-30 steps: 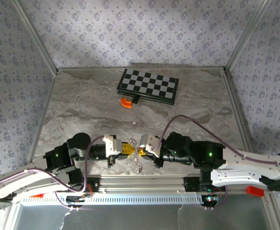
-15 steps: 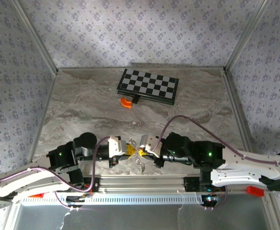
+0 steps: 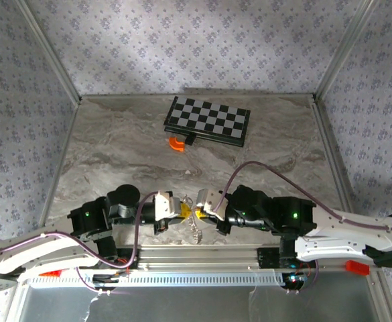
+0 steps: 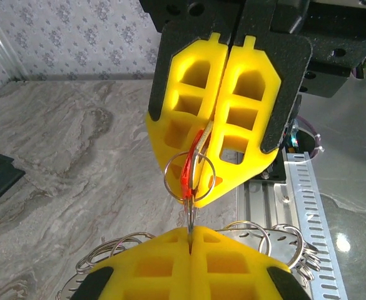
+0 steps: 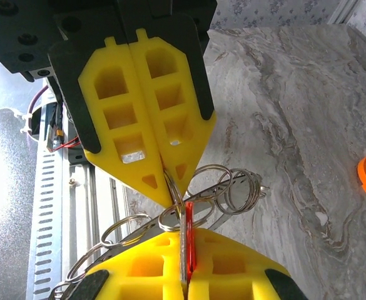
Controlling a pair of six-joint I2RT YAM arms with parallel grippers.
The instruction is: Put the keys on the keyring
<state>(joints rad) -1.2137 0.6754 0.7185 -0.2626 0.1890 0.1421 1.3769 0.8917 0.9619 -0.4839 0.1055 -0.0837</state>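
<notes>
One keyring [image 4: 166, 178] in left claw [image 3: 180, 210], one red key [image 5: 188, 247] (edge-on) in right claw [image 3: 196, 208]

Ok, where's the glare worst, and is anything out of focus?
Right wrist view: the metal sheet at left is blown out white. Left wrist view: one small glare spot on that sheet at right; the red key is sharp. Top view: even light, a brighter patch on the back wall, the keys too small to resolve.
</notes>
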